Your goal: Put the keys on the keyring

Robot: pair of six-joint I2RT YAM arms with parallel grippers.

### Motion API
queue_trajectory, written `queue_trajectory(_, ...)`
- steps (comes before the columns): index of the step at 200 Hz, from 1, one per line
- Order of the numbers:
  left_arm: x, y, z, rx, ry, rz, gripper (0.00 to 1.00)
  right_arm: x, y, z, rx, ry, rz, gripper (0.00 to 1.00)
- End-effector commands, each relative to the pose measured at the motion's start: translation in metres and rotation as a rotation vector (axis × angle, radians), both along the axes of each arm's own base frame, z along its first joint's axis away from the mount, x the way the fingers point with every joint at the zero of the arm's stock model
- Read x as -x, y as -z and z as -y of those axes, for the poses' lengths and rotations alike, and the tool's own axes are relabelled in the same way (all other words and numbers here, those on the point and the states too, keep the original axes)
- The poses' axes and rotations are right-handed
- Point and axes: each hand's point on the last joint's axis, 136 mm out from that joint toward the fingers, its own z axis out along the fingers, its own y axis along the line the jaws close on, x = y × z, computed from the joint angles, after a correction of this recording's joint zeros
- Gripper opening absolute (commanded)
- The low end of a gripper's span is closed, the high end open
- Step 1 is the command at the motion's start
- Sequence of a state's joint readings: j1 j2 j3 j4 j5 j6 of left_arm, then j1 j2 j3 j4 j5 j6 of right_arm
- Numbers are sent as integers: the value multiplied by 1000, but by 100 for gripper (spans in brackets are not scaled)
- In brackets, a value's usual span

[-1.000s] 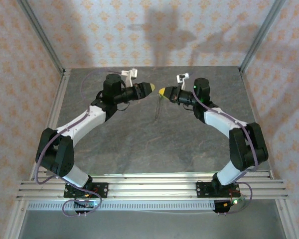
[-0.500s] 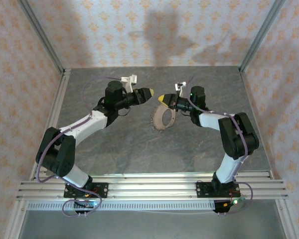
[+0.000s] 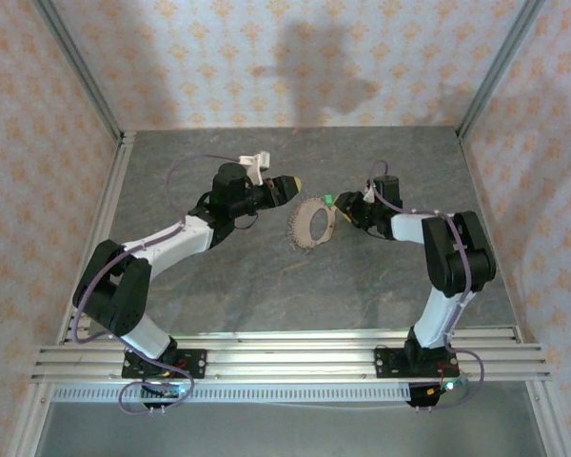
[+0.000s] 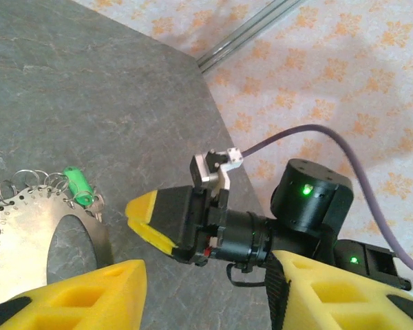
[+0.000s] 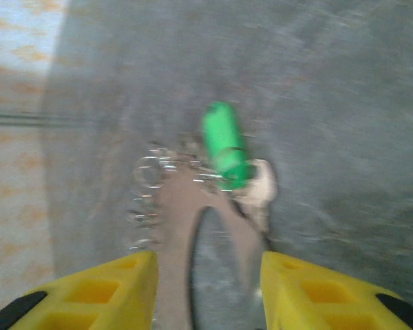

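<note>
The keyring [image 3: 309, 225], a flat grey metal loop with small wire rings along its rim, rests on the table between the two arms. The green-headed key [image 3: 330, 201] sits at its far right rim; I cannot tell whether it is hooked on. In the right wrist view the keyring [image 5: 175, 227] reaches in between the spread yellow fingers of my right gripper [image 5: 206, 265], which is open, with the key [image 5: 225, 144] just beyond. My left gripper [image 3: 290, 184] hovers left of the ring, open and holding nothing. The left wrist view has the keyring [image 4: 27, 227], key [image 4: 78, 185] and right gripper [image 4: 146, 218].
The grey stone-patterned table [image 3: 266, 276] is fenced by aluminium rails [image 3: 105, 205] and patterned walls. A purple cable [image 4: 316, 134] arcs from the right arm's wrist. Both arm bases stand on the rail at the near edge.
My right gripper has sunk to the table and gone from shut to open. The keyring, hanging edge-on from it before, now rests on the table. My left gripper moved down.
</note>
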State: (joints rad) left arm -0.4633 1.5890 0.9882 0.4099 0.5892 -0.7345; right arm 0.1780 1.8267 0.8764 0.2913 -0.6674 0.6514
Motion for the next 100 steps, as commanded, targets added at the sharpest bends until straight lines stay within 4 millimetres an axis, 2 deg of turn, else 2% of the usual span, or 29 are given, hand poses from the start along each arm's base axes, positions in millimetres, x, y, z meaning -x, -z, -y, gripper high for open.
queue_trajectory(1,-6,2,0,-1,-38,10,51,12,33,13,94,46,-83,45)
queue_trajectory(38,-6,3,0,4,-47,10,52,20,44,-2,88,28,-108,42)
queue_trajectory(71,-6,0,0,8,-51,15,53,31,48,-32,81,-26,-119,37)
queue_trajectory(100,-5,-9,-1,12,-55,30,53,45,39,-61,84,-74,-102,36)
